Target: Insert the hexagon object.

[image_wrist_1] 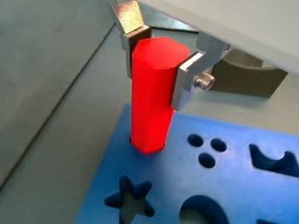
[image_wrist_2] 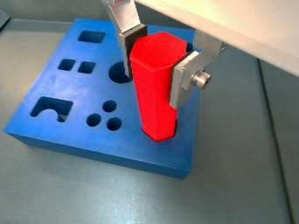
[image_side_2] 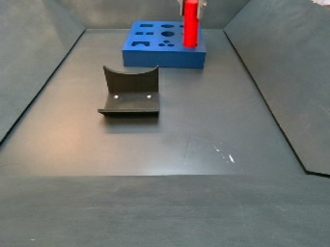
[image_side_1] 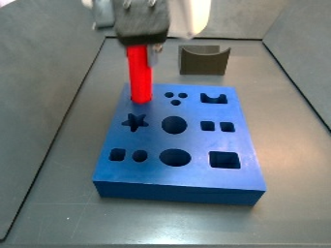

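The hexagon object [image_wrist_1: 152,96] is a bright red glossy rod, held upright. It also shows in the wrist view [image_wrist_2: 155,87] and in both side views [image_side_1: 138,73] [image_side_2: 190,24]. My gripper [image_wrist_1: 162,54] is shut on its upper end; it also shows in a wrist view [image_wrist_2: 158,57] and at the top of a side view [image_side_1: 139,29]. The rod's lower end hangs at the blue block [image_side_1: 181,145] near its far left corner; I cannot tell whether it touches. The block [image_wrist_2: 82,96] has several cut-out holes: star, circles, squares, an arch. It also shows in a wrist view [image_wrist_1: 222,188] and a side view [image_side_2: 154,46].
A dark grey curved block stands behind the blue block [image_side_1: 202,60], seen also in a wrist view [image_wrist_1: 251,79] and nearer the camera in a side view [image_side_2: 129,93]. Grey walls enclose the floor [image_side_2: 194,145] on the sides.
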